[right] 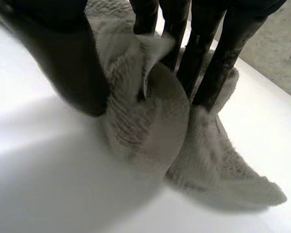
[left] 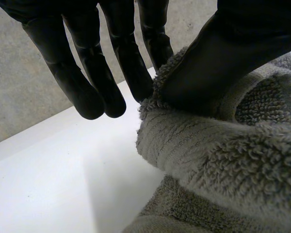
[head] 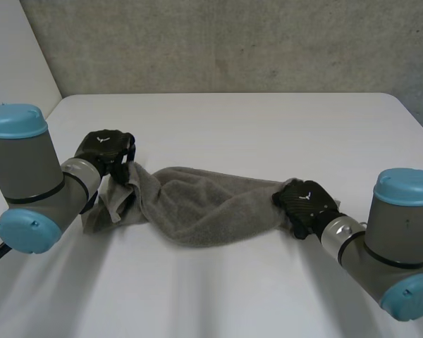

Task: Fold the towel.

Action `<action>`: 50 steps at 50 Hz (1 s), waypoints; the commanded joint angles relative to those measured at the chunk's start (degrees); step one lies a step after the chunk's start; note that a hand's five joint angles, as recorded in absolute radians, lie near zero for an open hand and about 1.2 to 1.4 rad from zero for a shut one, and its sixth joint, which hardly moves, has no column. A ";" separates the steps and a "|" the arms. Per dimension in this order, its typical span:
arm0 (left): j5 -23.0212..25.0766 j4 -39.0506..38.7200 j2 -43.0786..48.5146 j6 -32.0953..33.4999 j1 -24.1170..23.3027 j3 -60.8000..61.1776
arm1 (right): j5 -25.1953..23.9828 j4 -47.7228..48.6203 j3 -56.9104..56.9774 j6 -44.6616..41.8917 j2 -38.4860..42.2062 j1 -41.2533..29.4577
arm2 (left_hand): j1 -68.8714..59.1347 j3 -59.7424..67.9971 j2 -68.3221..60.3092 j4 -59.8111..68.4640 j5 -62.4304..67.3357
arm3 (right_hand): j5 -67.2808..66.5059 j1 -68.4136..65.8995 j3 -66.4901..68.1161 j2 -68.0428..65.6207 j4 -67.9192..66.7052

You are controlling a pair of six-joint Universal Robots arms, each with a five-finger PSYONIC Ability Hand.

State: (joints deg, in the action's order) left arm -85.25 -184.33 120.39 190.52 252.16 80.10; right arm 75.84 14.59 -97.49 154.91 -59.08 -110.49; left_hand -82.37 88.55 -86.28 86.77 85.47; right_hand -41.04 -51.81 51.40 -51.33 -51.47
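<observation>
The grey terry-cloth towel point(head: 197, 208) lies bunched on the white table point(head: 254, 127) between my hands: my left hand point(head: 106, 149) pinches its left end, my right hand point(head: 307, 203) is still part open around its right end.

Left arm point(head: 28, 176) comes in from the left with the elbow bent. Left hand point(head: 106, 150) sits back-up at the left end of the towel point(head: 204, 204) — left thumb point(left: 223, 63) pinches the cloth edge against one finger, while the other left fingers point(left: 82, 73) hang straight and free. Right arm point(head: 391, 239) reaches in from the right. Right hand point(head: 307, 204) is back-up at the towel's right end — right thumb point(right: 68, 63) and right fingers point(right: 218, 63) are still part open around bunched cloth.
</observation>
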 commanded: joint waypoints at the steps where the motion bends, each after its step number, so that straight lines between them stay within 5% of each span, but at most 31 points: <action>1: 0.00 0.02 0.02 0.03 -0.17 0.06 | 3.95 0.35 3.18 0.13 1.25 0.01 | 2.37 -8.55 6.28 -6.77 -15.47 | -26.75 -25.98 26.39 -26.46 -26.32; 14: 0.00 0.72 -5.84 -0.06 -0.53 -0.03 | 5.72 -2.73 7.31 0.22 -12.46 0.71 | 2.37 -8.55 6.28 -6.77 -15.47 | -28.96 -28.19 28.60 -28.67 -28.53; 27: 0.00 4.24 -26.85 -0.06 0.18 -1.17 | -2.71 -34.86 32.51 0.66 -28.28 6.68 | 2.37 -8.55 6.28 -6.77 -15.47 | -28.96 -28.19 28.60 -28.67 -28.53; 35: 0.09 9.25 -27.75 0.03 0.35 -1.87 | -6.66 -46.57 37.02 -1.27 -23.29 12.75 | 2.37 -8.55 6.28 -6.77 -15.47 | -28.96 -28.19 28.60 -28.67 -28.53; 42: 0.17 16.53 -12.93 0.73 0.27 -5.81 | -7.02 -49.13 37.29 -6.11 -15.71 11.79 | 2.37 -8.55 6.28 -6.77 -15.47 | -28.96 -28.19 28.60 -28.67 -28.53; 50: 0.00 18.57 -2.10 3.62 -0.44 -17.66 | -1.22 -46.06 47.22 -6.64 -2.09 5.90 | 2.37 -8.55 6.28 -6.77 -15.47 | -28.96 -28.19 28.60 -28.67 -28.53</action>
State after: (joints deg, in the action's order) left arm -85.10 -167.64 108.77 191.59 252.30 72.57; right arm 69.75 -34.58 -58.03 148.74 -71.18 -99.72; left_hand -82.37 88.63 -86.28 87.41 85.47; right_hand -66.57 -76.21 75.75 -73.01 -76.92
